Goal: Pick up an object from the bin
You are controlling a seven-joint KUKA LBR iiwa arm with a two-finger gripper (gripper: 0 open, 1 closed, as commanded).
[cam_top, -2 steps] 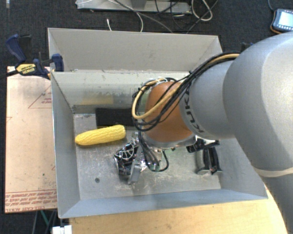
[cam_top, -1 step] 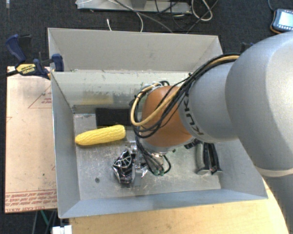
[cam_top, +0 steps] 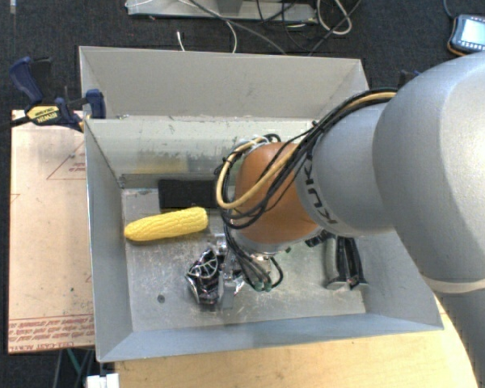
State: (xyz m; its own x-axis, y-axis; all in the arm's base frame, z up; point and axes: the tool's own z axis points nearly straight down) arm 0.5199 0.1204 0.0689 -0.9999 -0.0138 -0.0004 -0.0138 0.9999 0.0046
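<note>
My gripper (cam_top: 229, 276) is down near the bin floor at the front middle, under the orange wrist cover. Right against its left side lies a black and silver tangled wiry thing (cam_top: 202, 273); the view does not show whether the gripper holds it. A yellow corn cob (cam_top: 166, 225) lies on its side to the upper left, a short way from the gripper.
A flat black rectangular thing (cam_top: 186, 192) lies against the bin's back wall behind the corn. A black and silver tool-like thing (cam_top: 343, 263) lies at the right of the floor. The arm and its cables cover the middle of the bin.
</note>
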